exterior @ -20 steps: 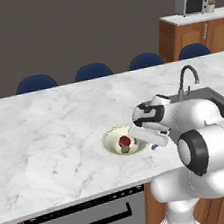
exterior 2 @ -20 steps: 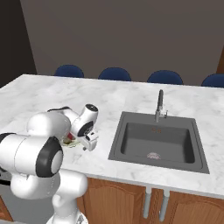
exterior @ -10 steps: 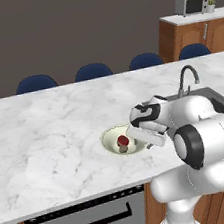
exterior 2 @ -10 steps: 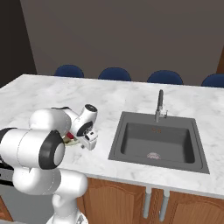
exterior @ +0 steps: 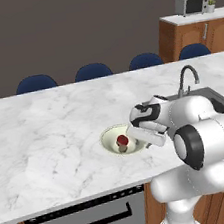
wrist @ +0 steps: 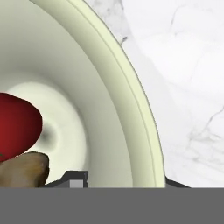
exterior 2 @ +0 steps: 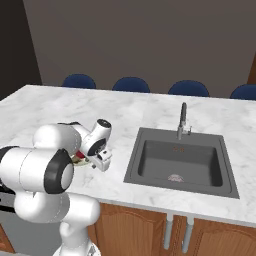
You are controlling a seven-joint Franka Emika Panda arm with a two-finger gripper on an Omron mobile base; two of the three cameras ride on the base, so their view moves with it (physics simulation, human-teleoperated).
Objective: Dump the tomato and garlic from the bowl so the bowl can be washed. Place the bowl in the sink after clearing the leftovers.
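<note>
**Three cameras on one stretch of marble**

Both base views look forward and down from behind the arm. The left one has the bowl (exterior: 113,140) centred and the sink (exterior: 218,100) at 3 o'clock; the right one has the sink (exterior 2: 180,162) right of centre (bowl mostly hidden behind the arm). They share the counter (exterior: 50,127) and faucet (exterior 2: 183,120). The hand view sits very close over the bowl's rim (wrist: 131,92).

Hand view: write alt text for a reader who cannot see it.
Close-up into a cream bowl on white marble counter, with a red tomato and tan garlic touching at its bottom. One dark finger sits inside the bowl's wall, the other outside the rim.
</note>
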